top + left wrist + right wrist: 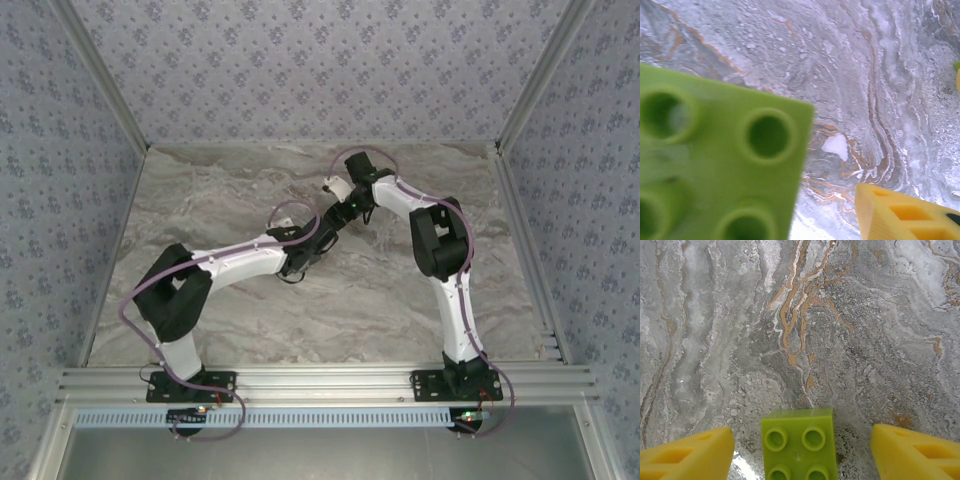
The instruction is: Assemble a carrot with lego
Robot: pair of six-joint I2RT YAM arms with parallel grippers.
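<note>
The right gripper [802, 440] is spread wide. Its two yellow fingers [690, 455] stand on either side of a green brick [799, 445] and touch neither side. That brick lies studs-up on the table [790, 315], loose rather than in any box or tray.

The left gripper [318, 238] meets the right one near the middle of the table. In its wrist view one yellow finger [905, 215] shows, and a close green brick [715, 165] hides the other. Bare table shows between the finger and this brick, so I cannot tell how this gripper stands, or whether this is the same brick.

The task looks to be at an early step, a pick-up of a green brick. The next move calls for a square close on the brick's flat sides, then a lift, with the studs kept level for pressing onto a mate.
</note>
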